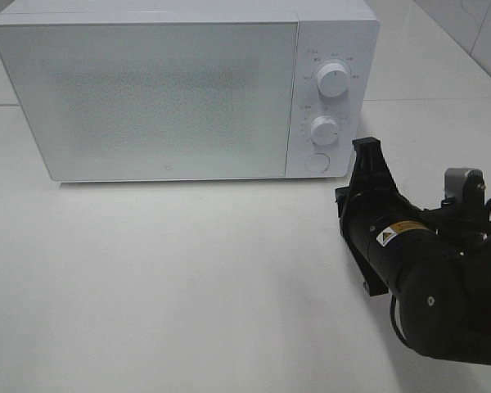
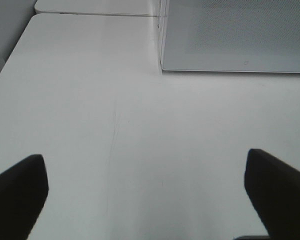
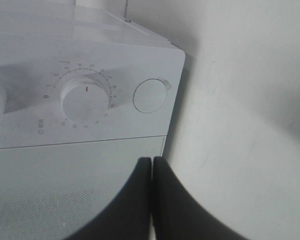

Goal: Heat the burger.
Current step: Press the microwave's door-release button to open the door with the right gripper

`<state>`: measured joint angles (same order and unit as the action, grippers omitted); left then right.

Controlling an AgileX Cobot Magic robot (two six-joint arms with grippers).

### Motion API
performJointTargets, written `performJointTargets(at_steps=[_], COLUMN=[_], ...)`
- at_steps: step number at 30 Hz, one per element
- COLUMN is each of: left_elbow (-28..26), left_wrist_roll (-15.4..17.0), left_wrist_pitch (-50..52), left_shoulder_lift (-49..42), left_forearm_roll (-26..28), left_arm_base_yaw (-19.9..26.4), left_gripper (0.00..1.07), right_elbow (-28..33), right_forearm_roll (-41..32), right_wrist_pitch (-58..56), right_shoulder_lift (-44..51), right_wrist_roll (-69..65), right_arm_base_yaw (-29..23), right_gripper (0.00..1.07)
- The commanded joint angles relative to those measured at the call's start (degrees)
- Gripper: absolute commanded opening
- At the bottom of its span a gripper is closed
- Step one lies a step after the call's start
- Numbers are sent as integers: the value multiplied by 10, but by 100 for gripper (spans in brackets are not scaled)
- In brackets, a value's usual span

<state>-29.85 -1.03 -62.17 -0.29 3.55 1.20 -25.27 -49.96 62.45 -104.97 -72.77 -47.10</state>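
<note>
Burger unseen; white box microwave [image 1: 147,90] has its door shut. Right gripper [image 3: 152,161], pinched closed and empty, points at the round white button [image 3: 150,95] just ahead; a square press seems next. Left gripper [image 2: 145,165] gapes empty.

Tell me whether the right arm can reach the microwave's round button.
Probably yes: the shut right gripper sits close in front of the round button, with nothing between them.
</note>
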Motion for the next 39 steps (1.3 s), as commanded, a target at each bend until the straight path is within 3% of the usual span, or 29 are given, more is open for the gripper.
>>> performJointTargets(at_steps=[1, 8, 24, 39], left_elbow=[3, 3, 3, 3], left_wrist_roll=[3, 3, 3, 3], left_wrist_pitch=[7, 7, 7, 7], left_shoulder_lift=[-6, -6, -6, -6], left_forearm_roll=[1, 1, 1, 1], left_arm_base_yaw=[2, 2, 2, 2], left_gripper=[100, 100, 100, 100], right_elbow=[-3, -29, -142, -228], right_forearm_roll=[2, 9, 37, 36], right_wrist_pitch=[-5, -3, -37, -54], right_shoulder_lift=[-19, -41, -108, -172], right_wrist_roll=[-44, -53, -48, -40], right_arm_base_yaw=[-2, 1, 82, 115], right_gripper=[0, 0, 0, 0])
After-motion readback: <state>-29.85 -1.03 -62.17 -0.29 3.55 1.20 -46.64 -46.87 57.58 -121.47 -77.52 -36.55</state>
